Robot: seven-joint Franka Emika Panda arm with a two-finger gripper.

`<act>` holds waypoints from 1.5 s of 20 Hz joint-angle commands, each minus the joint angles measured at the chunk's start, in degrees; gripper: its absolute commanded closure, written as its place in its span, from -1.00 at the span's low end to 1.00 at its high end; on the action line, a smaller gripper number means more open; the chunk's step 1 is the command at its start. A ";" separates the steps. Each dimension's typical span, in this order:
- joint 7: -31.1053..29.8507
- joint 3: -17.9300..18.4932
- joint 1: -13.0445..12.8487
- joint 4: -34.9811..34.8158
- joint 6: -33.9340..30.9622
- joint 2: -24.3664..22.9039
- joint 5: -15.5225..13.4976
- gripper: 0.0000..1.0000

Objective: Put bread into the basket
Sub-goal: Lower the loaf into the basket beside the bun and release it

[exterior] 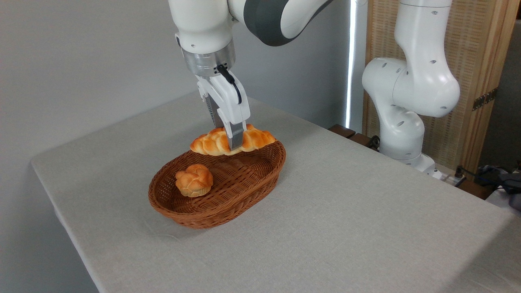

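The gripper (pixel 232 145) points straight down and its two fingers (pixel 235 138) are opening around the middle of the bread (pixel 211 143). One finger shows in front of the loaf; the other is behind it. The bread is a long braided loaf, shiny and golden orange. It is level, lying left to right, over the far end of the basket (pixel 244 191). The loaf sits at about 12 o'clock of the basket, around the height of the far rim. I cannot tell if it touches the rim or is just above it.

The basket is oval, brown and woven, with low sides. Inside it, at about 8 o'clock, a small round bun (pixel 194 180) rests on the bottom. The bun and the loaf are apart.

The basket stands on a table (pixel 346 228) with a light grey cloth. The white arm (pixel 203 24) goes up from the gripper and out of the top. At 3 o'clock from the basket, well apart, the arm's thick white base (pixel 401 134) stands at the far edge of the table. Behind it is a wooden panel (pixel 476 61).
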 commanded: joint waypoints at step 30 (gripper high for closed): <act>-0.72 2.91 0.54 3.47 0.18 -1.06 0.95 -1.00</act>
